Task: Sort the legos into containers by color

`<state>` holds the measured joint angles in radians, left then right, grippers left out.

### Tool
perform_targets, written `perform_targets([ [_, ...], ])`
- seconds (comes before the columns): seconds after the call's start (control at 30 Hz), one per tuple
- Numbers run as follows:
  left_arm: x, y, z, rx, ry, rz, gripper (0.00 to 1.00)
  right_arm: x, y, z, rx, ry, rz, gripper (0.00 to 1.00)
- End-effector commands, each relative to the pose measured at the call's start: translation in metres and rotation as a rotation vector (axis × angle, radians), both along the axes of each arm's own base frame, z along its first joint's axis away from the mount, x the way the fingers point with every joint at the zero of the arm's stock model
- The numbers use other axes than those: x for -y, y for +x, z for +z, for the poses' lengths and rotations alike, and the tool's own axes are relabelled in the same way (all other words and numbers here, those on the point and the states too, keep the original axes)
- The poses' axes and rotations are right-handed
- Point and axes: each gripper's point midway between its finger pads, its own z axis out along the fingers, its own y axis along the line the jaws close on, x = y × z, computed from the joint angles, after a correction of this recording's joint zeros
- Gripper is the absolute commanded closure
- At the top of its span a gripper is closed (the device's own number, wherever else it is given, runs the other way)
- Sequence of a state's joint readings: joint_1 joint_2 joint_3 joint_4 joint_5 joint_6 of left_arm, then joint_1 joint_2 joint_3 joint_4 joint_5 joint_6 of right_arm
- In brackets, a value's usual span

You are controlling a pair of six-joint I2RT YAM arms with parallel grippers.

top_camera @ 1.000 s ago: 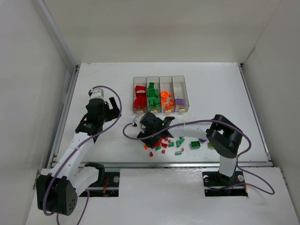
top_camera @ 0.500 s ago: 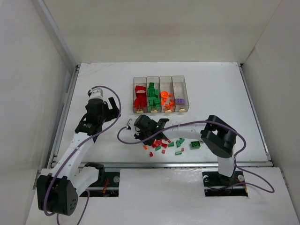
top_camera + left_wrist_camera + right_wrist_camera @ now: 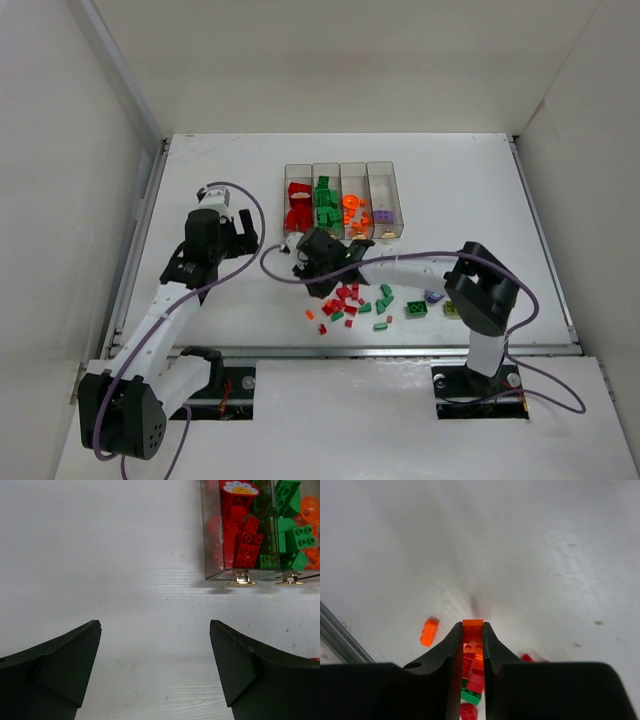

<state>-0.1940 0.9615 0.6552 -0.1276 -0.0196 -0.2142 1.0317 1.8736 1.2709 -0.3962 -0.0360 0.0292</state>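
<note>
Near the legos (image 3: 356, 300), right fingers (image 3: 451, 649) pinch orange brick (image 3: 473, 624).

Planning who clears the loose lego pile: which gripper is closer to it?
Right. The right gripper is at the left edge of the pile; the left gripper hangs well off to its left.

White desk (image 3: 470, 180). Bears four clear containers (image 3: 386, 185) joined in a row toward the back middle. Nearer the front edge, holds loose legos (image 3: 350, 296) scattered in a patch: red, green and orange bits, a bigger green brick (image 3: 416, 309) to the right, then a purple bit (image 3: 433, 296) and a lime-yellow piece (image 3: 450, 310).
</note>
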Motion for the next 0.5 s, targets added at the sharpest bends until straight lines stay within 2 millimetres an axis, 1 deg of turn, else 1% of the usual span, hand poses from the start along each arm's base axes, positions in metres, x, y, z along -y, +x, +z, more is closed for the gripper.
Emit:
perform_targets([
  [0.0, 0.005, 0.023, 0.046, 0.169, 0.084, -0.114, 0.12, 0.014, 0.071, 0.07, 0.05, 0.206, -0.26, 1.0],
  [0.03, 0.008, 0.026, 0.057, 0.205, 0.108, -0.15, 0.12, 0.019, 0.084, 0.081, 0.042, 0.249, -0.331, 1.0],
  [0.07, 0.017, 0.027, 0.064, 0.245, 0.16, -0.261, 0.12, 0.03, 0.098, 0.081, 0.044, 0.252, -0.393, 1.0],
  [0.1, 0.025, 0.026, 0.067, 0.27, 0.186, -0.335, 0.12, 0.051, 0.124, 0.086, 0.063, 0.261, -0.493, 1.0],
  [0.13, 0.034, 0.028, 0.075, 0.314, 0.212, -0.416, 0.13, 0.059, 0.138, 0.088, 0.066, 0.27, -0.545, 1.0],
  [0.17, 0.058, 0.018, 0.077, 0.351, 0.198, -0.579, 0.13, 0.067, 0.15, 0.089, 0.062, 0.281, -0.603, 1.0],
  [0.2, 0.069, 0.014, 0.074, 0.37, 0.213, -0.683, 0.13, 0.075, 0.16, 0.089, 0.065, 0.283, -0.643, 1.0],
  [0.23, 0.079, 0.006, 0.066, 0.401, 0.299, -0.837, 0.13, 0.087, 0.181, 0.096, 0.094, 0.301, -0.689, 1.0],
  [0.27, 0.09, -0.001, 0.069, 0.433, 0.324, -0.952, 0.15, 0.092, 0.191, 0.088, 0.087, 0.291, -0.724, 1.0],
  [0.3, 0.107, -0.016, 0.065, 0.461, 0.311, -1.101, 0.15, 0.094, 0.201, 0.087, 0.09, 0.291, -0.739, 1.0],
  [0.33, 0.114, -0.022, 0.052, 0.446, 0.327, -1.196, 0.15, 0.1, 0.207, 0.083, 0.087, 0.272, -0.758, 1.0],
  [0.37, 0.118, -0.034, 0.039, 0.45, 0.39, -1.328, 0.15, 0.099, 0.22, 0.081, 0.087, 0.269, -0.771, 1.0],
  [0.4, 0.123, -0.038, 0.04, 0.469, 0.412, -1.389, 0.15, 0.099, 0.225, 0.078, 0.094, 0.254, -0.771, 1.0],
  [0.43, 0.126, -0.043, 0.026, 0.446, 0.427, -1.446, 0.15, 0.1, 0.229, 0.077, 0.107, 0.238, -0.775, 1.0],
  [0.47, 0.127, -0.052, 0.02, 0.425, 0.44, -1.505, 0.17, 0.104, 0.234, 0.073, 0.1, 0.226, -0.788, 1.0],
])
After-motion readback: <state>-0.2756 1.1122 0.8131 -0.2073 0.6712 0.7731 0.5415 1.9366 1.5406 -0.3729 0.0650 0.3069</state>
